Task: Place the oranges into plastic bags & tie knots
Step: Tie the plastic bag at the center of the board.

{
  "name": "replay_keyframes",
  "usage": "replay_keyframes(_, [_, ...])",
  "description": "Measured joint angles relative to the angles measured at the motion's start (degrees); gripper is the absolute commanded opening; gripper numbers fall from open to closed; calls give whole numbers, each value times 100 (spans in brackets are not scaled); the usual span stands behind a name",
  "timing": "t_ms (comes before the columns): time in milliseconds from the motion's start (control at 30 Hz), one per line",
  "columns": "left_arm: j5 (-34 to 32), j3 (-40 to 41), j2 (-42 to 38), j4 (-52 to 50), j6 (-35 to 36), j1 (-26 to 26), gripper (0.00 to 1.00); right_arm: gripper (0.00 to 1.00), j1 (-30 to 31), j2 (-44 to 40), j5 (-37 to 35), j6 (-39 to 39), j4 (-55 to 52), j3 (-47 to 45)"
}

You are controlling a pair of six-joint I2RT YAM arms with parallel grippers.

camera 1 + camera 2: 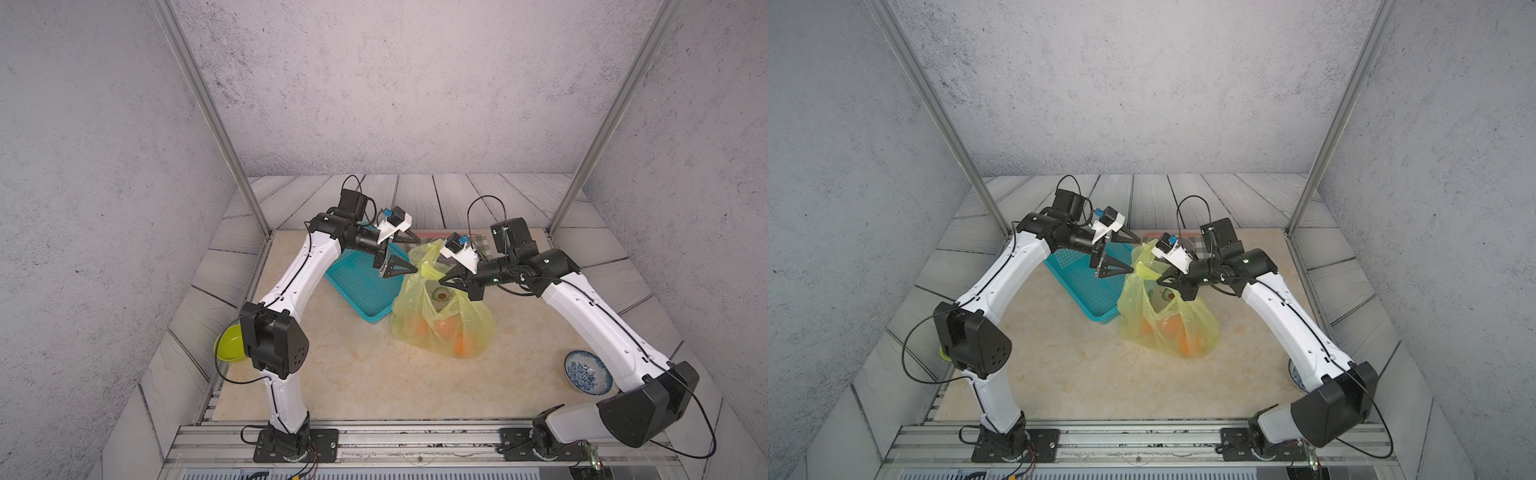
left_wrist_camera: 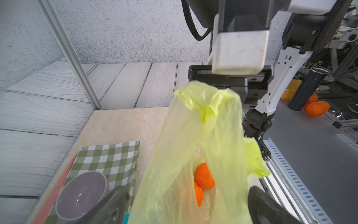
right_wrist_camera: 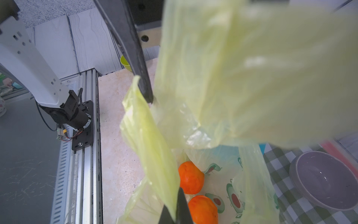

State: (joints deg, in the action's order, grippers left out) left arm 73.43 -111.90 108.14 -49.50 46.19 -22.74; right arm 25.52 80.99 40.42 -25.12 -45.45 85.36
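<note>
A thin, translucent yellow-green plastic bag (image 1: 469, 320) sits on the beige stone-look tabletop (image 1: 332, 374), near the middle and just beside a teal mesh plastic basket (image 1: 357, 286). The small round oranges (image 3: 190, 180) lie at the bottom of the bag and show as orange patches through the film in both top views.

The right gripper (image 1: 444, 281) has its jaws pressed together on one strip-like handle (image 3: 151, 147) of the bag and holds it up above the fruit. The left gripper (image 1: 417, 255) has its jaws spread wide and grips nothing. The bag's other raised handle (image 2: 203, 100) stands between its fingers.

I cannot tell whether the handles are crossed.

A lime-green bowl (image 1: 228, 343) sits behind the left arm's elbow. A blue-and-white patterned bowl (image 1: 588, 372) sits by the right arm.
</note>
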Motion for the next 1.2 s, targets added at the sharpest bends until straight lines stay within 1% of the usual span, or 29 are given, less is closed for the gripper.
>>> replay_keyframes(133, [260, -96, 179, -42, -118, -127, 100, 4, -9, -33, 0, 4, 11, -7])
replay_keyframes(300, [588, 0, 212, -310, 55, -170, 100, 4, -9, -33, -2, 70, 26, -7])
replay_keyframes(433, [704, 468, 85, -254, 138, -160, 100, 4, -9, -33, 28, 116, 26, -4])
replay_keyframes(600, [691, 1008, -72, 177, -136, -94, 100, 4, -9, -33, 221, 98, -20, -4])
replay_keyframes(633, [680, 1088, -103, 269, -184, -68, 98, 4, -9, -33, 267, 96, -31, -4])
replay_keyframes(700, [671, 1204, -164, 413, -264, -17, 93, 4, -9, -33, 339, 94, -50, -4])
replay_keyframes(800, [686, 1388, -280, 678, -444, 52, 80, 4, -9, -33, 437, 96, -66, -4])
replay_keyframes(900, [739, 1486, -332, 955, -664, 83, 56, 4, -9, -33, 472, 105, -68, -2])
replay_keyframes(933, [758, 1534, -345, 1091, -780, 83, 45, 4, -9, -33, 476, 109, -68, -4])
replay_keyframes(967, [778, 1604, -365, 1255, -922, 83, 40, 4, -9, -33, 485, 116, -66, -2])
replay_keyframes(1200, [522, 2131, -494, 2736, -2402, -79, 33, 4, 98, 15, 413, 221, -92, 136])
